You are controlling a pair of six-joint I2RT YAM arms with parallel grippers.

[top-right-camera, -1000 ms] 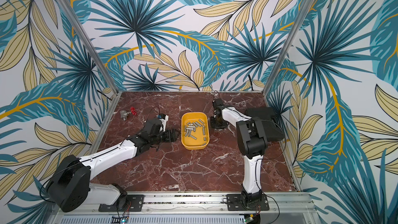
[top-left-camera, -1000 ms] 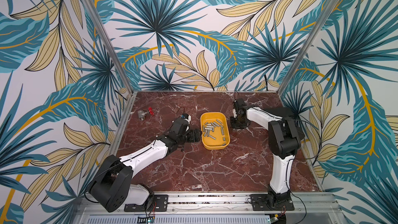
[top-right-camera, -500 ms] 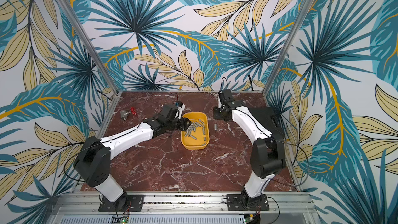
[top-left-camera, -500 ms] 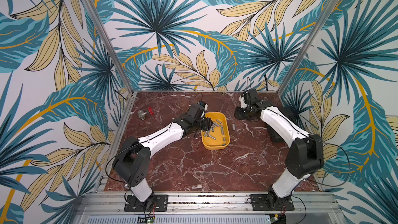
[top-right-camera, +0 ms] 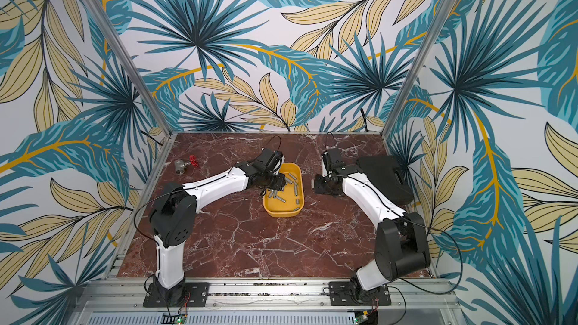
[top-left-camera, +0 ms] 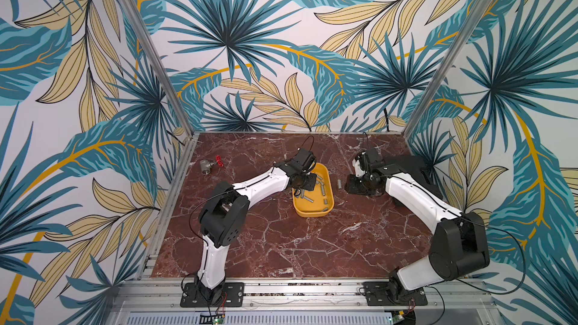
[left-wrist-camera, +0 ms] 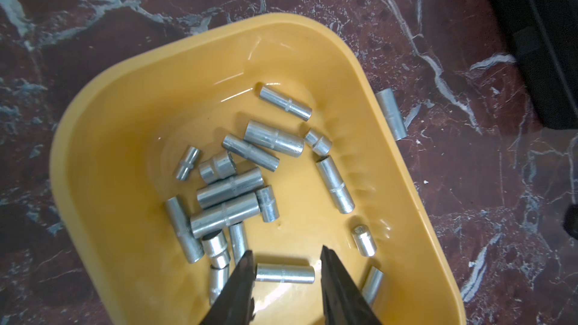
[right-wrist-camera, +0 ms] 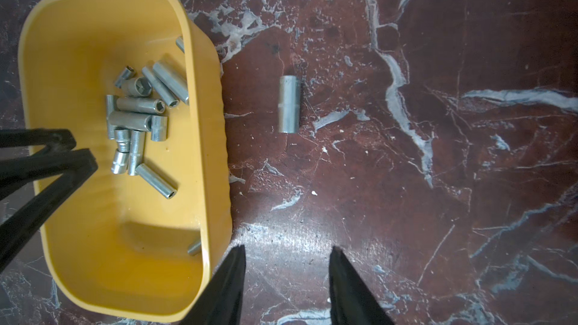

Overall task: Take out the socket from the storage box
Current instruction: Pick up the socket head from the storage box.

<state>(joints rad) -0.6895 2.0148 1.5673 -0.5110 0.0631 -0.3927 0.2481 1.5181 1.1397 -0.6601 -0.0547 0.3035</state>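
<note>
L gripper (left-wrist-camera: 286,250) hovers over the storage box (top-left-camera: 313,213), a shallow yellow tray mid-table, at its far end. Its jaws are partly apart and frame 1 socket (left-wrist-camera: 284,273) lengthwise on the tray floor below. Both fingers are well above the socket, so it's not clamped and nothing is lifted. More loose steel sockets (left-wrist-camera: 228,201) lie heaped in the tray's middle, w/ a few strays along the walls. 1 lone socket (right-wrist-camera: 289,104) lies flat on the marble table (top-left-camera: 281,245) outside the tray, near its long wall, btw tray and R gripper (right-wrist-camera: 287,247). R gripper hangs over bare marble near that socket, jaws apart, empty. Black hard case (top-left-camera: 416,170) sits behind the R arm at the table's edge. Metal valve w/ red handle (top-left-camera: 209,165) is at the far L side, well apart.
</note>
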